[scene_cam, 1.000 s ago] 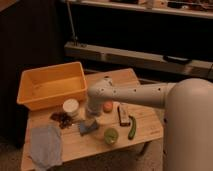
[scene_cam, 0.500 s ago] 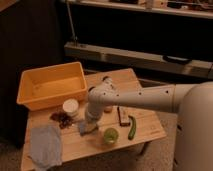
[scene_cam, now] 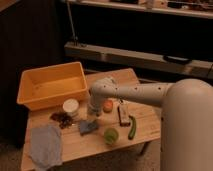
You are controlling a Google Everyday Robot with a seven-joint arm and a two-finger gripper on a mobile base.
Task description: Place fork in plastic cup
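The plastic cup [scene_cam: 111,135] is small, round and yellow-green, and stands near the table's front edge. My gripper [scene_cam: 92,112] hangs from the pale arm [scene_cam: 135,93] that reaches in from the right. It is low over the table between the white tub [scene_cam: 70,106] and the orange disc [scene_cam: 108,105], just above a blue-grey sponge [scene_cam: 88,127]. The cup is about a hand's width to the gripper's front right. I see no fork; it may be hidden under the gripper.
A yellow bin [scene_cam: 50,87] stands at the back left of the wooden table [scene_cam: 75,145]. A grey cloth [scene_cam: 45,145] lies front left, dark scraps [scene_cam: 62,119] beside the tub. A dark oblong item [scene_cam: 123,114] and a green vegetable [scene_cam: 132,127] lie right.
The arm is still over the table's middle near the sponge. In the last half second it has moved back a little. The objects on the table have stayed put.
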